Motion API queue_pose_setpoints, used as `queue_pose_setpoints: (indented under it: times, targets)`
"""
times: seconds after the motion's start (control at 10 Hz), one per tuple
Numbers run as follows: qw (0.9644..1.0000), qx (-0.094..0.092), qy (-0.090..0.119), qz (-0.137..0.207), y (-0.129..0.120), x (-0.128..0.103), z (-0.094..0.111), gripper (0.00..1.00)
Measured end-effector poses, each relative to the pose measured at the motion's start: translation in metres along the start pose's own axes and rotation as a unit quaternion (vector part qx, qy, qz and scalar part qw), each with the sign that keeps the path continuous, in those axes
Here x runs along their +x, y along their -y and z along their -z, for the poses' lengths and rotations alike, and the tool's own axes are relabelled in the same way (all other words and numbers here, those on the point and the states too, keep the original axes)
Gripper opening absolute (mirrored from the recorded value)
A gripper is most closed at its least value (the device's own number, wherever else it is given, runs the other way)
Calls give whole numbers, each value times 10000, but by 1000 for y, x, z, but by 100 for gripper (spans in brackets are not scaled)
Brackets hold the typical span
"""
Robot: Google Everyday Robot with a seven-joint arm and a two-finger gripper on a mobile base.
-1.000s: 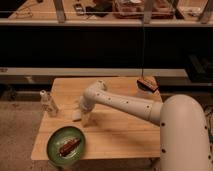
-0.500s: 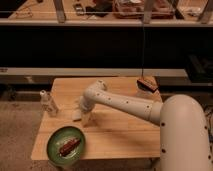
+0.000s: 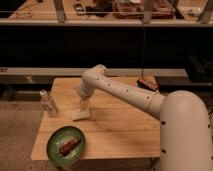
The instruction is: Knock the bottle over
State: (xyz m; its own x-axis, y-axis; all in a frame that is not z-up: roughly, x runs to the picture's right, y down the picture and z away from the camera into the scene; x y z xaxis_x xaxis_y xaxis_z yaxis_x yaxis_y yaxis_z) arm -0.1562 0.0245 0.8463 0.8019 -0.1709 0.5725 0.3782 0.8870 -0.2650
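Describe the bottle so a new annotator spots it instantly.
Start at the wooden table and go to its left edge as pictured, left of the gripper pointing down at the tabletop. The bottle stands there upright, behind the green plate. It is the only slim, whitish, capped thing; the plate is flat and round.

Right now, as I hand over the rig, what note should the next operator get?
Gripper: down low over the table, left of centre in the camera view.
Bottle: upright near the table's left edge, apart from the gripper.
Green plate: front left corner, brown food on it.
Done: nothing, bottle not yet knocked over.
Left: probably sweep the gripper sideways into the bottle to tip it.
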Motion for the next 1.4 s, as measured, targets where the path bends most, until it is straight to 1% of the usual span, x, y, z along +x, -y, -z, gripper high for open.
queue_pose_setpoints:
  times: [0.2,0.3,0.8,1.0,1.1,1.2,1.3,1.4]
  targets:
    - [9994,71,-211,260,25,4,17,80]
    - [9993,70,-232,275,26,6,18,80]
    - [9993,70,-226,281,26,6,18,80]
    - [9988,103,-121,463,38,0,14,80]
    - [9976,179,-35,664,53,-8,9,77]
    - [9953,326,55,905,75,-15,6,68]
    - [9920,526,133,1141,99,-18,5,56]
    - [9893,662,179,1291,114,-20,6,48]
